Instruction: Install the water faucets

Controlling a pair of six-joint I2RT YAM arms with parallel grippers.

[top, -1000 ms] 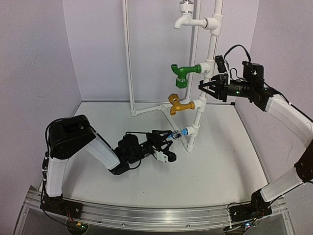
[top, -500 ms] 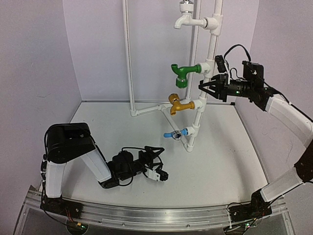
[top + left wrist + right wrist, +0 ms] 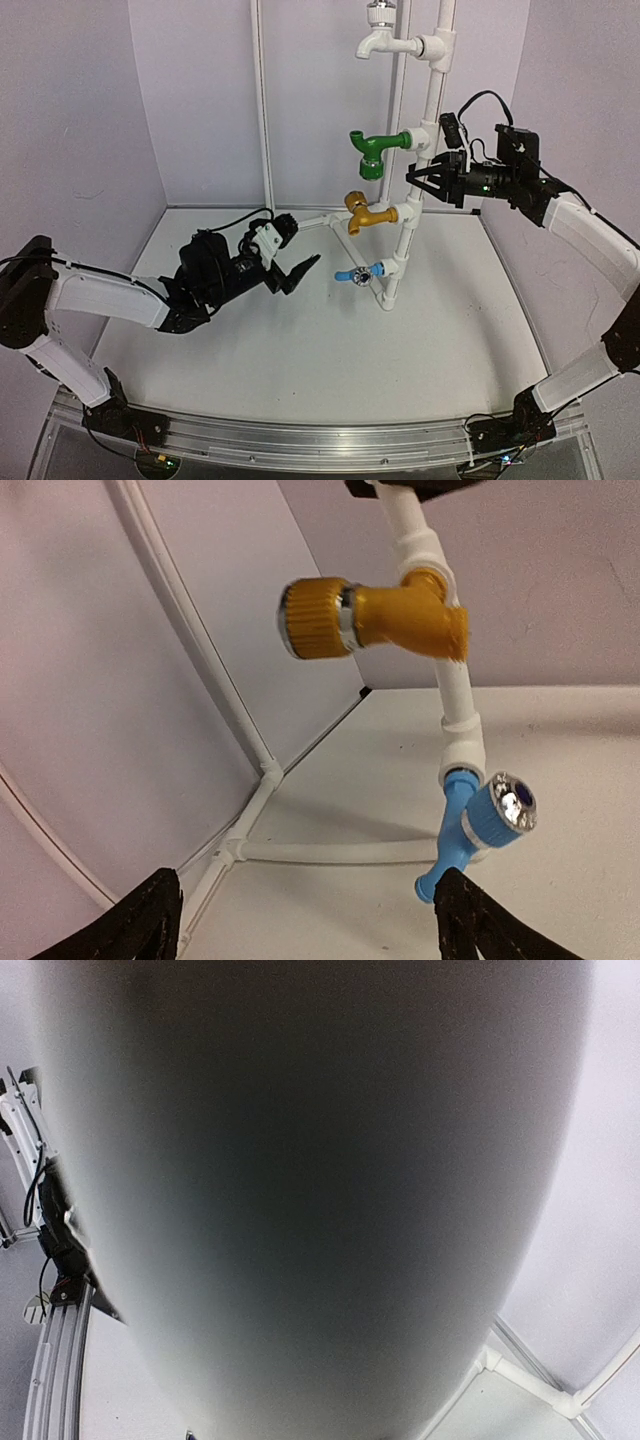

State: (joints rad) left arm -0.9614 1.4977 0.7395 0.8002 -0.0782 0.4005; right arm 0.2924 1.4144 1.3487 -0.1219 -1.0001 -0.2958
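The small sky-blue water faucet [image 3: 355, 274] with a silvery end sits in the lowest fitting of the upright white pipe [image 3: 405, 240]. It sticks out to the left. My left gripper [image 3: 300, 272] is open and empty, a short way left of the faucet and apart from it. In the left wrist view the faucet [image 3: 490, 815] hangs just above my right-hand fingertip [image 3: 470, 925], and the left gripper [image 3: 305, 930] frames bare floor. My right gripper [image 3: 415, 181] is shut on the white pipe between the green and gold taps. That pipe [image 3: 300, 1200] fills the right wrist view as a blur and hides the fingers.
Higher on the same pipe sit a gold tap [image 3: 362, 213], a green tap [image 3: 372, 152] and a white tap [image 3: 380, 42]. Low white frame pipes [image 3: 300, 224] run along the floor to a thin upright pole [image 3: 262, 110]. Lilac walls close in on three sides.
My left gripper let go of the blue faucet, opened wide and drew back. The left arm then swung out to the left. The faucet stays in its fitting. The right arm has not moved.
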